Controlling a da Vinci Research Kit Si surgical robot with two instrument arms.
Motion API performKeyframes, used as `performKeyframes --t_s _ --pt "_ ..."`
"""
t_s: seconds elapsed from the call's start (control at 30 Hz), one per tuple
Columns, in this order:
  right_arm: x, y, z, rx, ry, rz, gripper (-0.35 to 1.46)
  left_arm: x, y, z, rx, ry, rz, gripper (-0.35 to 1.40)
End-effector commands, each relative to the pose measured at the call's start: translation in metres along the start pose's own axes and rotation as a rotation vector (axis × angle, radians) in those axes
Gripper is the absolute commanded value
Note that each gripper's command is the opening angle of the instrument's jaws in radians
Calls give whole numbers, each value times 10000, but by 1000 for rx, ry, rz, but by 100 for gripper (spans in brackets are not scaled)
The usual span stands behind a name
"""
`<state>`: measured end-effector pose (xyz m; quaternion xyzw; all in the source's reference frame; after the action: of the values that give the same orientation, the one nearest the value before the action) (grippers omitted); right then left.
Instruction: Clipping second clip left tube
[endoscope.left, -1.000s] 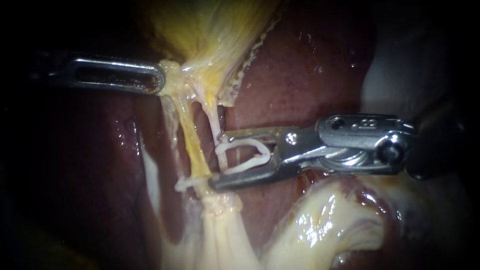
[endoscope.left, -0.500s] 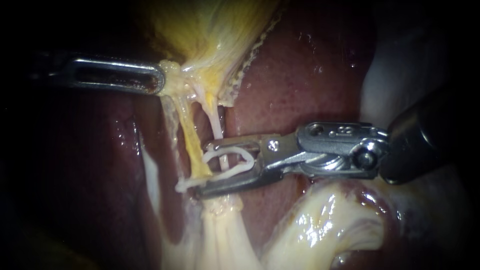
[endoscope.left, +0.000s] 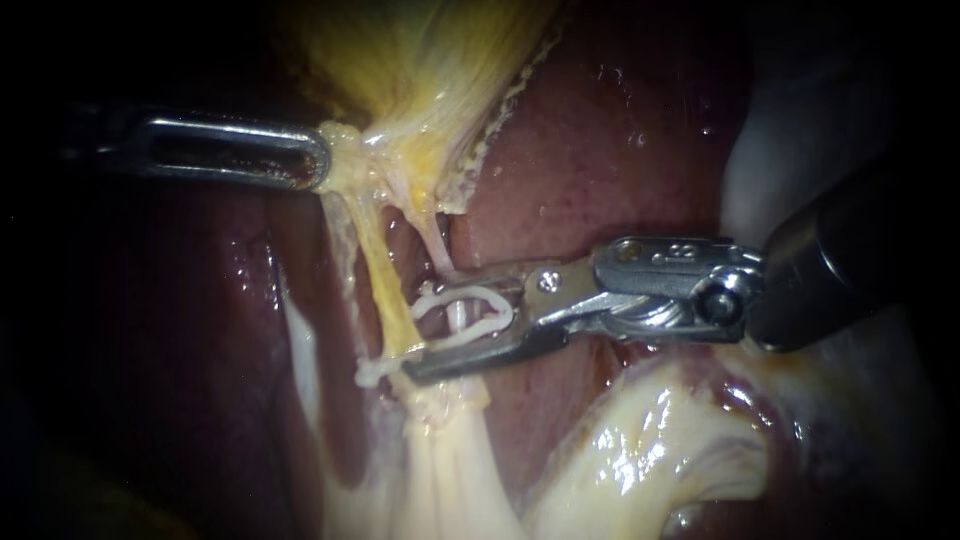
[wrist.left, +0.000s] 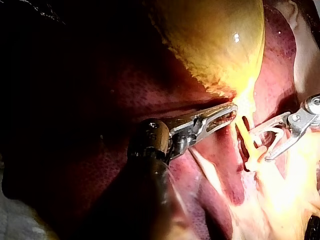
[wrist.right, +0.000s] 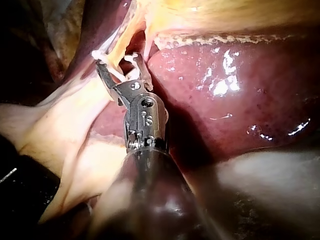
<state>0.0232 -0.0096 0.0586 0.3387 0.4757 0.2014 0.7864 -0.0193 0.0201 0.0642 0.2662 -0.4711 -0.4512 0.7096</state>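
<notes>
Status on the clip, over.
Left instrument: jaws shut on gallbladder neck. Right instrument: jaws hold clip, unclosed, at yellow left tube. Nothing in the way.

A surgical bench, seen from very close. A wet, dark red liver (endoscope.left: 600, 150) and a yellow gallbladder (endoscope.left: 430, 60) at twelve o'clock lie in a tight pool of light ringed by blackness. The slender steel left instrument (endoscope.left: 322, 160) enters from nine o'clock. The right instrument (endoscope.left: 415, 337) enters from three o'clock, carrying a white clip (endoscope.left: 485, 293).

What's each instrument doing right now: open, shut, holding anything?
Left instrument: shut on the gallbladder, at its narrow end.
Right instrument: partly open, holding the clip, which is not yet squeezed closed.
</notes>
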Motion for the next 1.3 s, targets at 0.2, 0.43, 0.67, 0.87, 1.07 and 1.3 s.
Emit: performKeyframes --t_s 0.2,0.43,0.67,0.87,1.07,1.3 --pt "10 5 19 9 38 26 48 0 0 0 0 0 0 -35" --pt "20 -9 34 128 74 73 48 0 0 0 0 0 0 -35" --pt "28 -36 42 217 113 99 46 0 0 0 0 0 0 -35" --pt "33 -44 47 224 116 106 44 0 0 0 0 0 0 -35" --pt "35 -39 44 202 125 147 28 0 0 1 0 0 0 -35" --pt "35 -39 44 184 132 166 -5 0 0 1 0 0 0 -35"
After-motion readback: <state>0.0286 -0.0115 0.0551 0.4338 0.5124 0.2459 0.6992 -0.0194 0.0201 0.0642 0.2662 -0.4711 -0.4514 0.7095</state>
